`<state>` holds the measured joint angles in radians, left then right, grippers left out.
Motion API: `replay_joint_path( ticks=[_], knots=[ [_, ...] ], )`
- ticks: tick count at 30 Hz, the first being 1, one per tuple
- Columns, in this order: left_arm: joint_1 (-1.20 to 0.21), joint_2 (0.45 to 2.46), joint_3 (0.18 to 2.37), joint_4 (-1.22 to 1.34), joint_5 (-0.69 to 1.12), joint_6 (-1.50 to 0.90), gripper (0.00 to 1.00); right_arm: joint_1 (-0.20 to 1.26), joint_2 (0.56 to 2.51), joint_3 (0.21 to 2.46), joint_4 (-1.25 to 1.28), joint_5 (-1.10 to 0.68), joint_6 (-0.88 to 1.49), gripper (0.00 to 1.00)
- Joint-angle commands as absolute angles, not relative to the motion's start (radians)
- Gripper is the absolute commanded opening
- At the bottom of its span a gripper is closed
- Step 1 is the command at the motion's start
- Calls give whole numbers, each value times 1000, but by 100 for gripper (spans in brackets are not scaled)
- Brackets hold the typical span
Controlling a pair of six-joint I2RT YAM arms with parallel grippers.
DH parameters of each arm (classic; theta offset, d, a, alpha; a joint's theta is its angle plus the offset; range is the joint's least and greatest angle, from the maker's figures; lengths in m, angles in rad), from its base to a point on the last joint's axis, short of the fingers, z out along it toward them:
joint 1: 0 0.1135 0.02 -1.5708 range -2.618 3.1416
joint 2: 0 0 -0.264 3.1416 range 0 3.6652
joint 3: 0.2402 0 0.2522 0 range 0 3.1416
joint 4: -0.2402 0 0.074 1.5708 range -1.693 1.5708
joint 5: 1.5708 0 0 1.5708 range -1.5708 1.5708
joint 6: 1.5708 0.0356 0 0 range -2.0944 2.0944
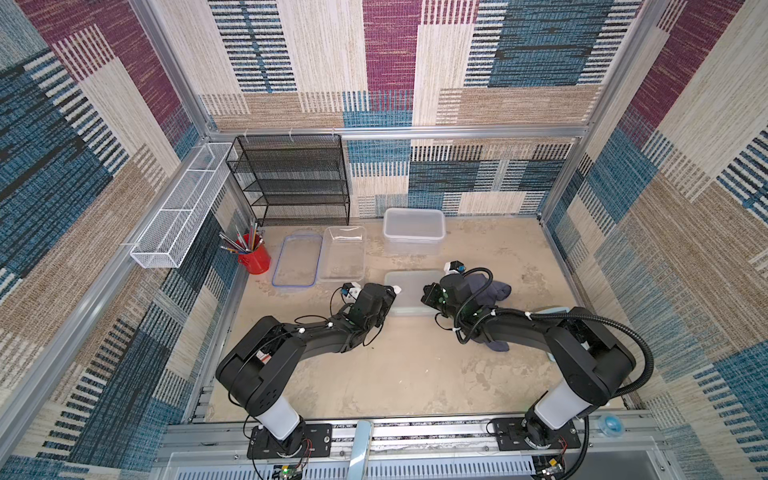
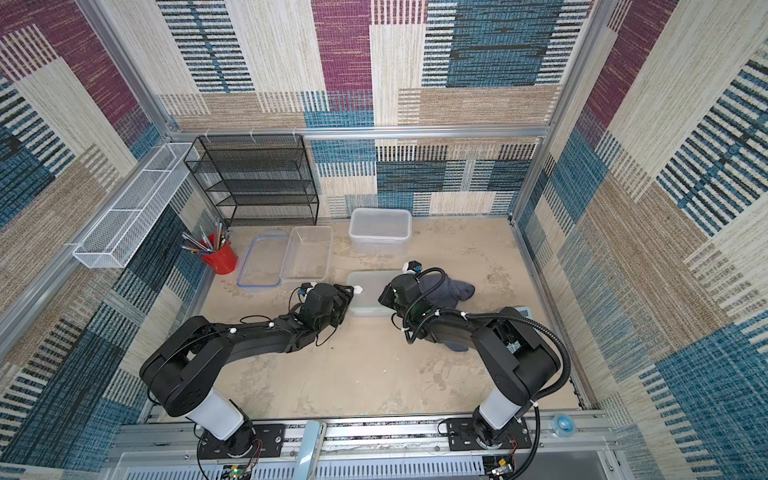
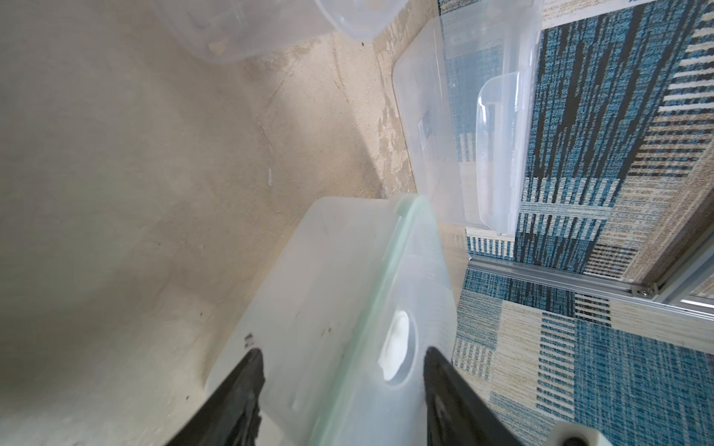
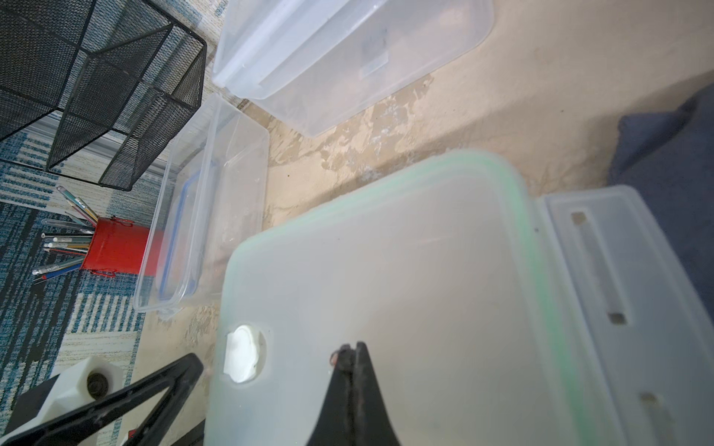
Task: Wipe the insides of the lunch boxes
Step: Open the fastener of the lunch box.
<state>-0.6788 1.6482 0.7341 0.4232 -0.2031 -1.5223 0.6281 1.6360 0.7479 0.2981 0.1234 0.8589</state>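
I look down at my two arms, and both meet at the small lunch box [image 3: 309,289]. It sits on the table [image 1: 415,365] in the middle, the nearest to me of the three. It has its green-rimmed lid [image 4: 386,270] on top, so I cannot wipe inside it yet. My left gripper [image 3: 340,350] has its jaws fairly wide, and the short end of the box fills the gap between them. One finger is by the wall and one is over the lid. I think it is gripping that end so the box does not slide while the lid gets worked off. My right gripper [image 4: 349,347] is pinched tight with nothing in it, and its tip points at the lid. I cannot tell if it touches. One side flap [image 4: 591,278] of the lid is flipped out, so I guess the closed tip is for poking the flaps loose. The grey cloth [image 1: 492,291] lies in a heap just beside the box, partly under my right arm, close by for when I need it. The deep lunch box [image 1: 413,226] stands open near the back wall. The clear shallow lunch box [image 1: 345,257] stands open to its left, with a blue-rimmed lid [image 1: 297,262] flat beside it. Those two are ready to wipe, but I cannot tell if they are clean.
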Motion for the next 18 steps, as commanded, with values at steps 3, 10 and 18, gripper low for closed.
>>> replay_joint_path(
  ticks=[3, 10, 18],
  knots=[
    [-679, 1672, 751, 513, -219, -1549, 67, 629, 1654, 739, 23, 112, 864, 0],
    [-681, 1684, 763, 539, -239, -1557, 67, 629, 1657, 734, 27, 114, 877, 0],
    [-680, 1742, 744, 700, -273, -1618, 63, 629, 1660, 724, 32, 107, 891, 0]
  ],
)
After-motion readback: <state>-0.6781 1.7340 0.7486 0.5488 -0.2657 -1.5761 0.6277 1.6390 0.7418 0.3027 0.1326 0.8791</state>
